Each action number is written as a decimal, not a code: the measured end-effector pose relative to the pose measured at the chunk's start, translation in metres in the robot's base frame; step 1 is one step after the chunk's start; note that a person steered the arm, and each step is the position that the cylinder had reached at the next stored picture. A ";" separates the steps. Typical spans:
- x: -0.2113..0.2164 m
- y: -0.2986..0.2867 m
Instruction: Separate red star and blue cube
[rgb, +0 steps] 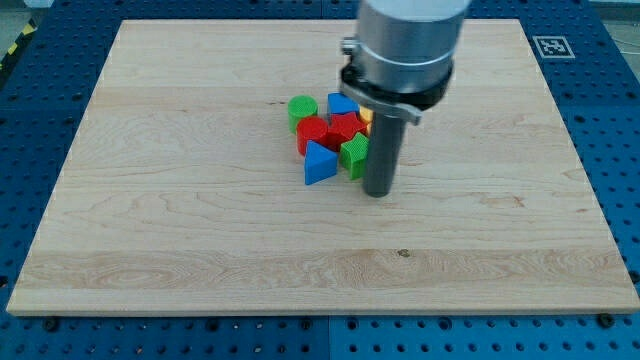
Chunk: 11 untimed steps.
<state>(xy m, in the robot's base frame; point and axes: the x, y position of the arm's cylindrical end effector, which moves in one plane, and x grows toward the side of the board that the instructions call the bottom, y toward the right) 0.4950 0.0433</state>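
Observation:
A tight cluster of blocks sits near the board's middle. The blue cube (341, 105) is at the cluster's top, partly behind the rod. A red star-like block (345, 127) sits just below it, touching it. Another red block (311, 131) lies to the left. My tip (378, 192) rests on the board just right of and below the cluster, next to a green block (353, 156).
A green cylinder (302, 110) is at the cluster's upper left. A blue triangle (319, 163) is at its bottom. A bit of orange or yellow block (365, 117) shows beside the rod. The wooden board (180, 220) lies on a blue perforated table.

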 end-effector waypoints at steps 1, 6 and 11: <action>-0.016 -0.007; -0.058 -0.009; -0.124 -0.024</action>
